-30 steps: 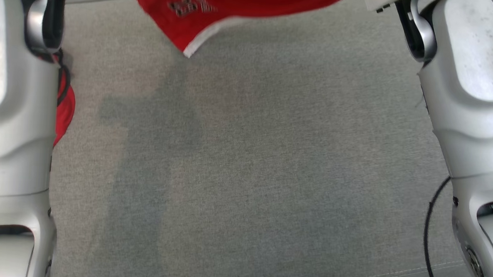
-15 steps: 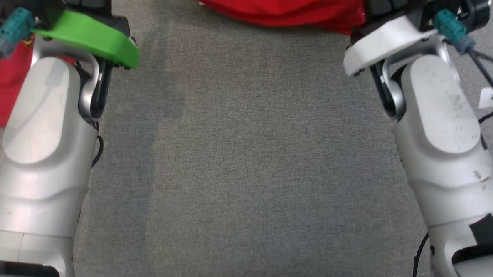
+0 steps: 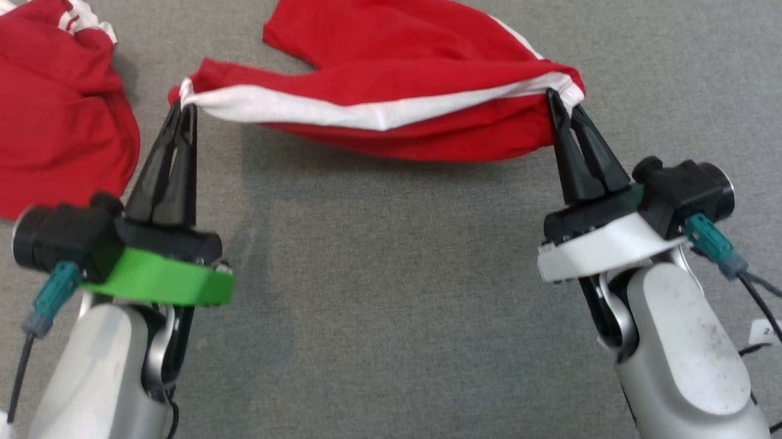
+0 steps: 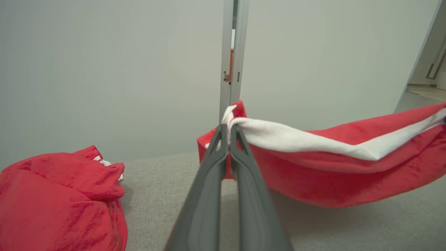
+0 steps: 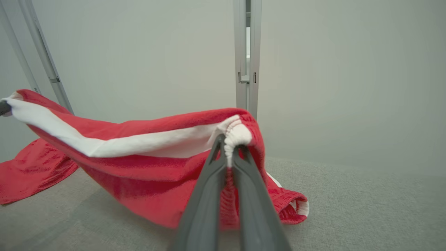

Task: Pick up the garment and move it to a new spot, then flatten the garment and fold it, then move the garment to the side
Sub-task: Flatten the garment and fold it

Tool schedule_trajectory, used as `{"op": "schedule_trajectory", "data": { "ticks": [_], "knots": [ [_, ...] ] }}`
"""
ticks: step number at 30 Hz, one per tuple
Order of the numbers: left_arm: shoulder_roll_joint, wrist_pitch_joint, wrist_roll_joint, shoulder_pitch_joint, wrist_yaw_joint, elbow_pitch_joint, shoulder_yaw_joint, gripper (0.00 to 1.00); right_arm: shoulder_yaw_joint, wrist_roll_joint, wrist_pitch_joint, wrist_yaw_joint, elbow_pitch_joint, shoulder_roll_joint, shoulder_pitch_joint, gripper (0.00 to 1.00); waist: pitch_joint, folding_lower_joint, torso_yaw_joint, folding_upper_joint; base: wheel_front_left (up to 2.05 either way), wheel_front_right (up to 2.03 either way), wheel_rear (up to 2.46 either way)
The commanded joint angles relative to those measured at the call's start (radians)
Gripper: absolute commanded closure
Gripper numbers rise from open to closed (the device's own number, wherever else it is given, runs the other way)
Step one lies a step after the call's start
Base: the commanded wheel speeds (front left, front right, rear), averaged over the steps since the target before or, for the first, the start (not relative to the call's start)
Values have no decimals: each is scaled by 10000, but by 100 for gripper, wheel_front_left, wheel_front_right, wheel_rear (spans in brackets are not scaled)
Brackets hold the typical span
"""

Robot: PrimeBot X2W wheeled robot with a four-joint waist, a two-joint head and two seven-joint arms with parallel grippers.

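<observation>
**poster1:** Red heap of cloth sits crumpled at the far left on the grey fabric surface, apart from everything else. Next over, the left gripper is pinched tight on one end of the garment, right on its white band.

**poster2:** Yep, and that garment, also red, hangs stretched between both arms. It sags in the middle, and a loose part trails onto the surface behind. Over on the right, the right gripper is clamped on the band's gathered other end.
</observation>
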Motion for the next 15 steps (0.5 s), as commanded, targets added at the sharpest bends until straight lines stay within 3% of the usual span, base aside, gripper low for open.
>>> {"op": "schedule_trajectory", "data": {
  "ticks": [1,8,15],
  "knots": [
    [25,-12,-47,675,144,-438,5,100,-38,67,-32,-14,-359,-24,550,100,-860,-1,6,0,0,0,0],
    [103,780,-153,3358,736,-3268,-247,100,-393,-39,-33,-14,-2230,15,3040,100,-2037,-1,120,0,0,0,0],
    [476,1814,95,4886,1278,-5539,-341,100,-649,-232,-31,-14,-3944,49,4856,100,-2446,-1,-4,0,0,0,0]
  ]
}}
